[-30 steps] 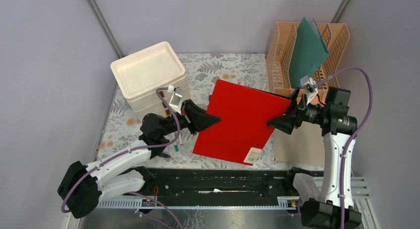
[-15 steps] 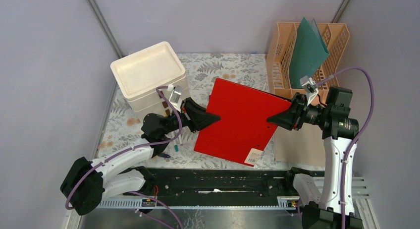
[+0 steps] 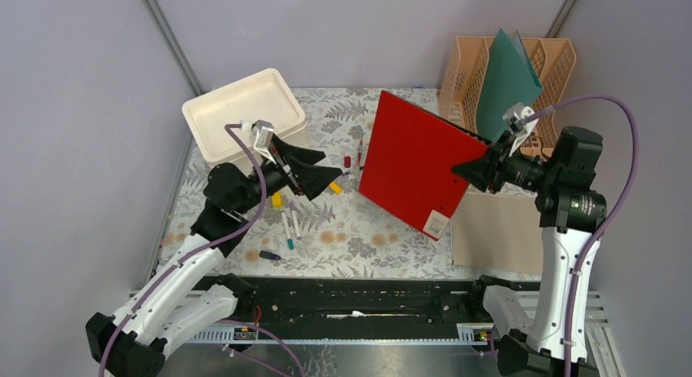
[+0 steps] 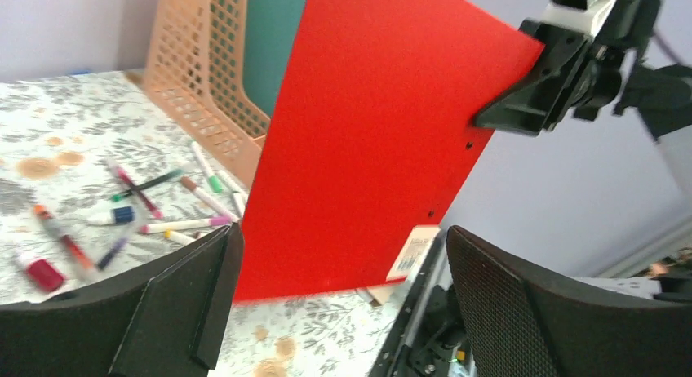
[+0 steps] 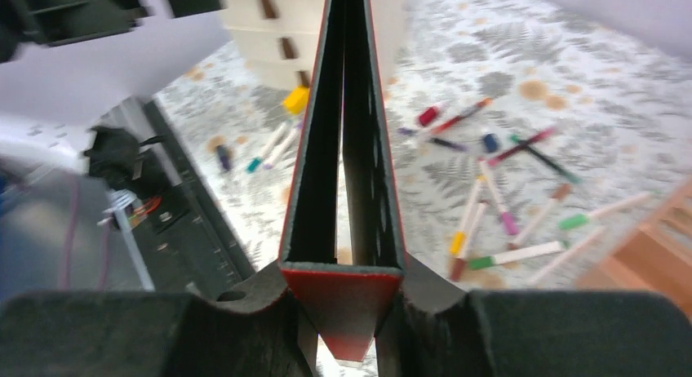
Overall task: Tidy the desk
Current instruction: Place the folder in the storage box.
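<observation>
Three plain grey walls (image 3: 351, 26) enclose the counter (image 3: 359, 230), a flat rectangular top under a pale cloth printed with grey ferns and tan flowers. It fills the middle of the overhead view, and a black rail (image 3: 367, 291) runs along its near edge.

On the left, the left hand (image 3: 322, 169) hangs above the cloth with its fingers spread wide and nothing between them. It sits just in front of the white drawer box (image 3: 245, 112) and points toward the middle of the counter.

On the right, the right hand (image 3: 465, 169) is clamped on a red binder (image 3: 412, 161), gripping its spine end. The right wrist view shows a finger pressed on each side of the spine. The binder is lifted off the cloth and tilted, with its labelled corner lowest and its top corner pointing toward the far left.

Behind the binder, a peach lattice file rack (image 3: 461, 91) stands in the far right corner with a green folder (image 3: 507, 83) upright in it. A tan board (image 3: 498, 234) lies flat at the near right, under the right arm.

Loose markers (image 3: 290, 222) are scattered over the cloth between the two hands, some below the left hand and others under and beside the raised binder. A small yellow piece (image 3: 276, 200) lies among them near the drawer box. The binder hides part of the rack's front from the overhead camera.
</observation>
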Controlling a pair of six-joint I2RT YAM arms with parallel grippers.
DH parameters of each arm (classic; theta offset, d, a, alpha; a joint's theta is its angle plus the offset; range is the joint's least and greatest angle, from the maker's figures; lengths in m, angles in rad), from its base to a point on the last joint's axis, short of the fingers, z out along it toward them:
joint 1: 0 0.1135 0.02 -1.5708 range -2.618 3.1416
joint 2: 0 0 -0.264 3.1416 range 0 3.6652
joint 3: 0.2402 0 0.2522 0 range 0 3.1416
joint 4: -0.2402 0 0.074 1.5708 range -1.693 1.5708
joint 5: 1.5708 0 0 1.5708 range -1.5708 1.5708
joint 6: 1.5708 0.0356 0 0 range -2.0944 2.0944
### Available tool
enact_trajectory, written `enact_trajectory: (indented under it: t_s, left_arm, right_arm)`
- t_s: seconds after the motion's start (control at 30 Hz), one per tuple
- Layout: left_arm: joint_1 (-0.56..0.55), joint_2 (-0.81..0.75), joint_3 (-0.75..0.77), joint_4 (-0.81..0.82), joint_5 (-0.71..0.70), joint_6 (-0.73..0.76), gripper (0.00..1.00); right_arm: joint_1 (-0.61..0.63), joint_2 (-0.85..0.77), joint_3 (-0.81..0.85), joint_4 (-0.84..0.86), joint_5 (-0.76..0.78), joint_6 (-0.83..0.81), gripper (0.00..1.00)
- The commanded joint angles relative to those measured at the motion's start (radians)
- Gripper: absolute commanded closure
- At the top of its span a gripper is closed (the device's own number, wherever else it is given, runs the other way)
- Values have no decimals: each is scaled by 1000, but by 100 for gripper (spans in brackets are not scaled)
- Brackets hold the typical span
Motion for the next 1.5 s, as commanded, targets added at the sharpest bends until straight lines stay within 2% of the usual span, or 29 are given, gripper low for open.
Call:
enact_trajectory:
  t_s: [0.0,0.13,0.3,0.4,0.53,0.8,1.17,1.47]
  left_arm:
    - [7,5,158,-379,-56,261,1]
    - [8,18,188,-493,-103,398,1]
    - [7,-69,93,-436,-143,425,1]
    - [6,-134,37,-415,-216,457,1]
    - [6,-167,17,-450,-269,507,1]
    - [6,-168,7,-457,-214,500,1]
    - [6,-142,5,-471,-256,515,1]
    - [6,-124,5,-480,-278,526,1]
  right_arm:
    - [-8,33,148,132,218,35,100]
    - [-7,81,242,193,403,37,100]
    - [-7,151,319,288,567,71,100]
    - [-7,193,354,347,622,114,100]
    - [-8,252,396,399,706,135,100]
    - [-9,260,315,559,840,126,100]
    - [-9,332,223,705,826,181,100]
    - [-7,456,210,854,791,238,100]
